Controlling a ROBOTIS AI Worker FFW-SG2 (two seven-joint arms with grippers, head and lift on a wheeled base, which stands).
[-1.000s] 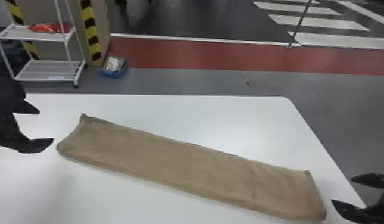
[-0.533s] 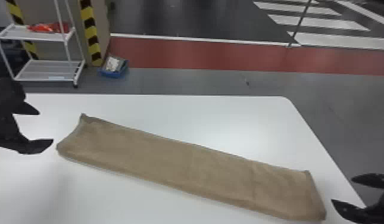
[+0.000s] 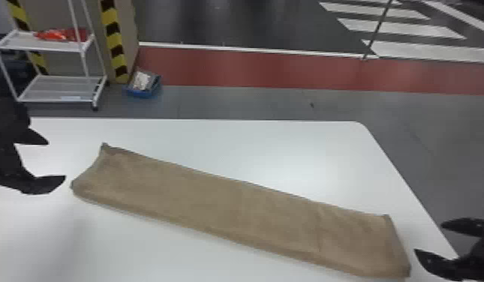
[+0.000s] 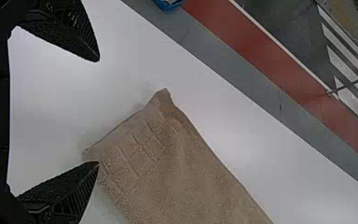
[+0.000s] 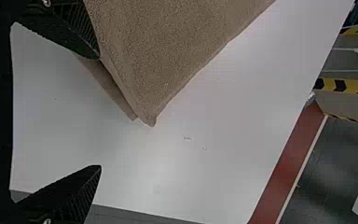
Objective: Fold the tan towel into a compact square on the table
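Barely any chg: long tan cloth towel [image 3: 222, 206] flat on white worktop [image 3: 259, 150], L black pincer [image 3: 56, 160] + R black pincer [image 3: 429, 237] open; squaring pending.

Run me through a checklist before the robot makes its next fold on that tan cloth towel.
1. Tan cloth towel lying on the smooth white table: ok.
2. Black two-fingered left tool open and empty, beside the towel's left end: ok.
3. Black two-fingered right tool open and empty, by the towel's right end: ok.
4. Layers lined up at the right end: not ok, a lower layer sticks out past the upper one.
5. Left fingertips clear of the towel: ok.
6. Compact square reached: not ok, it is a long strip.
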